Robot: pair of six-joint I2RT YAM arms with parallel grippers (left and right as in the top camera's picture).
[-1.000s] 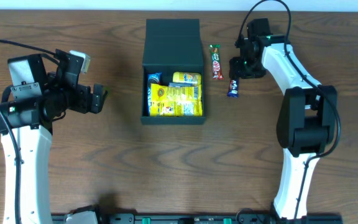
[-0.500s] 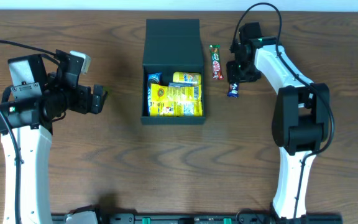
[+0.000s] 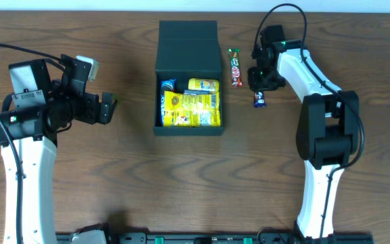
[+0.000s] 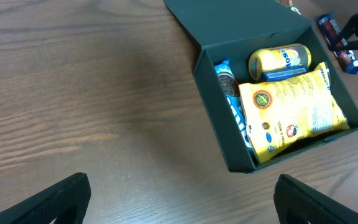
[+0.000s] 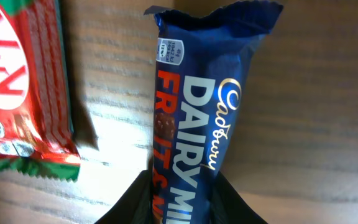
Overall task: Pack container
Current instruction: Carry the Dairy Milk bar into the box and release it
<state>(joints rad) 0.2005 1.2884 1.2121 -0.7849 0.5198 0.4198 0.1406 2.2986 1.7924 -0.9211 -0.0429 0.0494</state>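
The container (image 3: 188, 42) is a black box with its flap lid open toward the back; it also shows in the left wrist view (image 4: 219, 127). It holds a yellow snack packet (image 3: 190, 108), a yellow tin (image 3: 204, 85) and a blue packet (image 3: 167, 86). My right gripper (image 3: 261, 81) is shut on a blue Cadbury chocolate bar (image 3: 259, 99), right of the box. In the right wrist view the black fingers (image 5: 132, 202) press both sides of the bar (image 5: 197, 118). My left gripper (image 3: 107, 108) is open and empty, left of the box.
A red KitKat bar (image 3: 235, 66) lies on the wooden table between the box and the blue bar; it shows at the left of the right wrist view (image 5: 17, 87). The left gripper's fingers (image 4: 61, 199) stand wide apart over bare wood.
My right gripper moved in over the blue bar and closed on it; the bar shifted slightly to the right. The left arm has not moved.
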